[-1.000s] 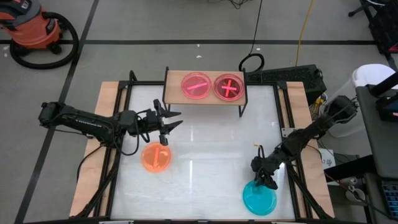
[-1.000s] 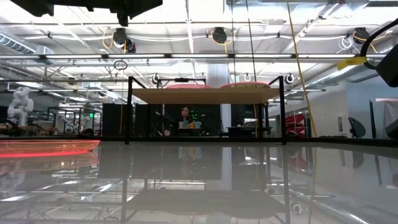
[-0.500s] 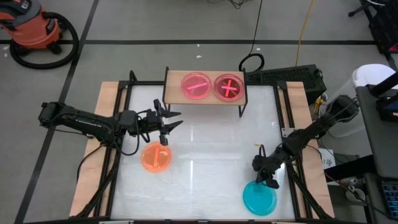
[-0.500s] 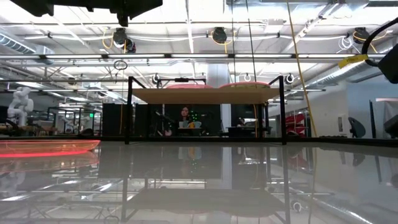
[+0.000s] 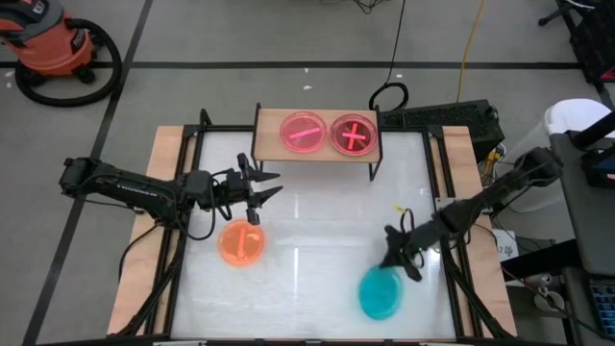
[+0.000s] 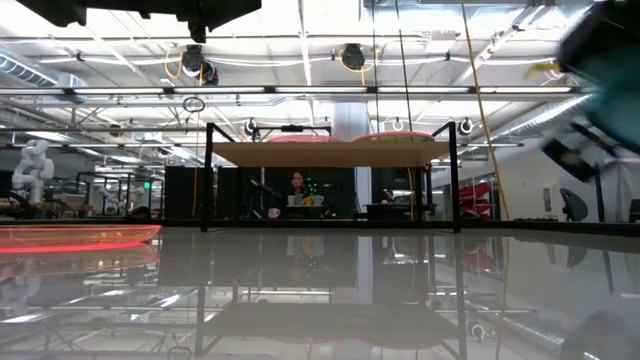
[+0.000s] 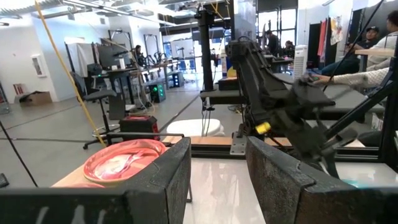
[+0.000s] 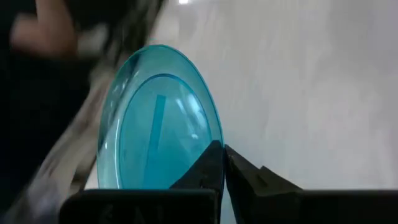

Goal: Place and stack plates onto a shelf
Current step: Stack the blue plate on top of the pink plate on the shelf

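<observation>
Two pink plates [image 5: 305, 133] [image 5: 354, 135] lie side by side on the small wooden shelf [image 5: 271, 119] at the table's far edge. An orange plate [image 5: 241, 243] lies flat on the white table, left of centre. My left gripper [image 5: 269, 187] hangs open above the table just beyond the orange plate and points toward the right, its fingers [image 7: 168, 180] wide apart with nothing between them. My right gripper [image 5: 404, 272] is shut on a cyan plate [image 5: 381, 292] with one divider ridge, at the near right. My right gripper pinches the cyan plate's rim [image 8: 208, 146] between its two fingertips, at the edge nearest the arm. The fingers slant down from the table's right side. The plate [image 8: 155, 118] reaches out beyond the fingertips, tilted; it looks lifted off the table.
The shelf stands on thin black legs [image 6: 208, 175] with open room under its board. Black frame rails run along the table's left and right sides [image 5: 437, 168]. A wide stretch of bare tabletop [image 5: 317, 221] lies between the two arms.
My right gripper has taken hold of the cyan plate, risen and swung toward the table's left while rolling its wrist. The plate has left its flat place at the near right, shifted left and now sits tilted in the hold.
</observation>
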